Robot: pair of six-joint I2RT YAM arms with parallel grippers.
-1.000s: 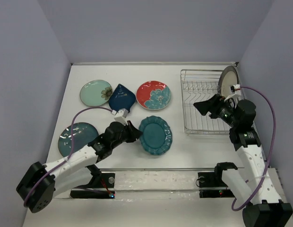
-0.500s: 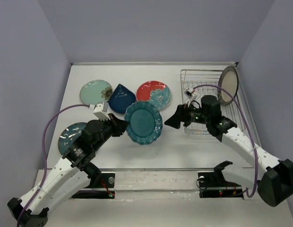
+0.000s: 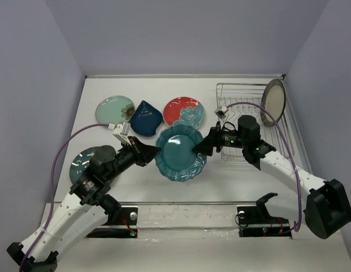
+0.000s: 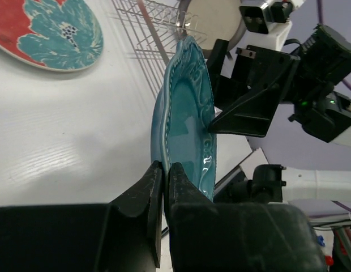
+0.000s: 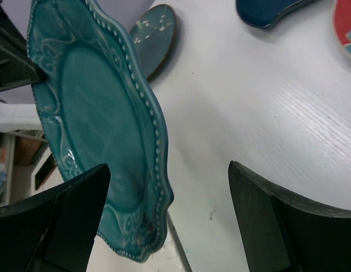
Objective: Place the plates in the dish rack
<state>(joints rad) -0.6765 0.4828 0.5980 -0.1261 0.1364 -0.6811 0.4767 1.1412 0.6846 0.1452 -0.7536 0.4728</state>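
Observation:
My left gripper (image 3: 154, 151) is shut on the left rim of the teal scalloped-rim plate (image 3: 181, 153) and holds it tilted above the table; the pinch shows in the left wrist view (image 4: 165, 165). My right gripper (image 3: 202, 146) is open, and its jaws straddle the plate's right rim (image 5: 96, 130), starting to close. The dish rack (image 3: 243, 113) stands at the back right with the cream brown-rimmed plate (image 3: 274, 101) upright in it. The mint-green plate (image 3: 112, 110), navy teardrop plate (image 3: 145, 117) and red plate (image 3: 183, 110) lie flat at the back. The blue-teal round plate (image 3: 88, 161) is partly hidden under my left arm.
Purple walls close the table on the left, back and right. A metal rail (image 3: 187, 202) runs along the near edge by the arm bases. The rack (image 4: 147, 22) is just behind the right arm.
My left gripper lifted the teal scalloped plate off the table and tilted it. My right gripper swung left from the rack to the plate's right rim.

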